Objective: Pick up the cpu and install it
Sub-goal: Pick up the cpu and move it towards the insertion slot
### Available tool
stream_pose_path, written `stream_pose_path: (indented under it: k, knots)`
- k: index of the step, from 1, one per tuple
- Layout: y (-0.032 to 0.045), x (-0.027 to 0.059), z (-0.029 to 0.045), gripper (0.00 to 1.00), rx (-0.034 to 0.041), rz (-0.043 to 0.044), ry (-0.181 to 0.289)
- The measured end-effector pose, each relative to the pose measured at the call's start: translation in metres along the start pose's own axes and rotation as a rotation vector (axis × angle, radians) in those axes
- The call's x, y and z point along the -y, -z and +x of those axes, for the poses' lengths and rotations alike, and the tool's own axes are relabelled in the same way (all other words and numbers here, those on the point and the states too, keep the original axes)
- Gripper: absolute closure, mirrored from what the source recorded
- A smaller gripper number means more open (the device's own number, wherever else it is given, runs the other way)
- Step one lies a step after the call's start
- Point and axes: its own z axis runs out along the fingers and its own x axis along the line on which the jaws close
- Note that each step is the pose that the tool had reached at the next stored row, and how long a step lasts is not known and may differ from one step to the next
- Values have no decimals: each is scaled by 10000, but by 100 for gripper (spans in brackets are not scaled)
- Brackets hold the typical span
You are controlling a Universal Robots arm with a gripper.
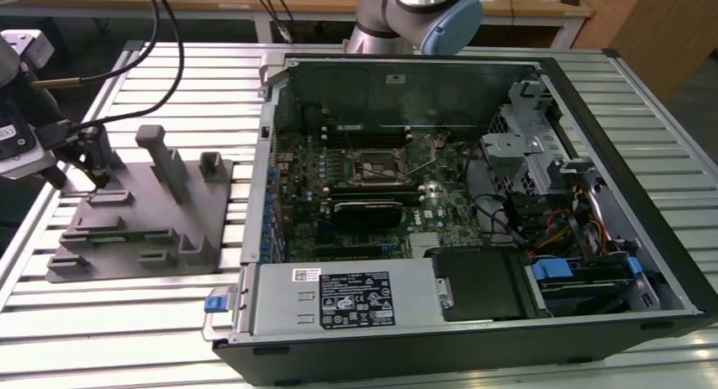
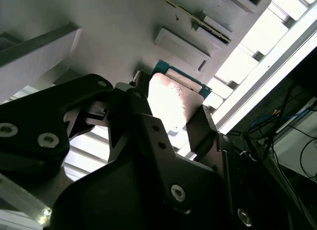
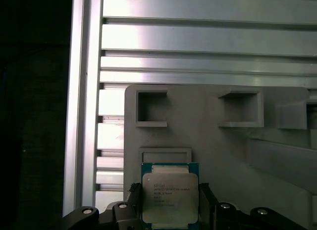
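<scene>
Grey plastic forms the tray (image 1: 124,238) at the exterior view's left, and we see the gripper (image 1: 79,175) low over it, well apart from the computer case (image 1: 628,112). In both wrist views the cpu (image 3: 170,198) lies flat, metal top up, between the gripper's fingers (image 3: 205,206), which sit narrow against two opposite edges. We judge they clamp it by the sides so that it can be carried level to the black socket (image 1: 374,165). Whether it has left the tray we cannot tell. We count one cpu, two fingers, one socket in the case, and two square pockets (image 3: 151,108) on the tray beyond the chip.
</scene>
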Motion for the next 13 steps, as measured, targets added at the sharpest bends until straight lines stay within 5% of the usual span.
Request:
stream_pose_path:
  k: [13]
  knots:
    - [27,-2,0,46,0,0,0]
